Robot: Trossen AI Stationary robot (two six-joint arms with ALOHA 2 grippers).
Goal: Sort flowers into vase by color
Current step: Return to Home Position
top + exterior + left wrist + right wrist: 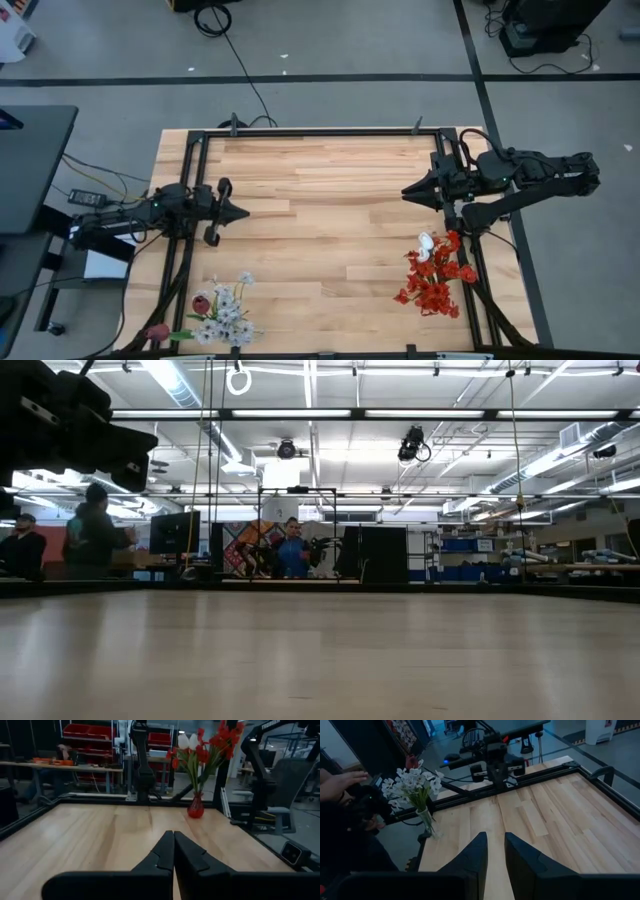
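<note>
- While its fingers (162,855) press together with nothing between them, the left gripper (238,212) hangs above the table (320,230), pointing across the boards toward the right arm.
- Opposite and well apart, the right gripper (408,190) points toward the left arm; its fingers are parted by a narrow gap and hold nothing.
- Off to one side of the right gripper, just beside its arm, the red bunch (435,280) stands upright in a red vase (195,806); from the left gripper it lies far ahead, across the table.
- Among the red blooms stands a white tulip (184,741).
- Off to one side of the left gripper, near its arm, the white bunch (225,318) stands in a clear vase (427,822), far ahead of the right gripper.
- A maroon bud (411,761) rises among the white sprays.
- Beyond the white bunch, past the table edge, a person's hand (340,782) shows.
</note>
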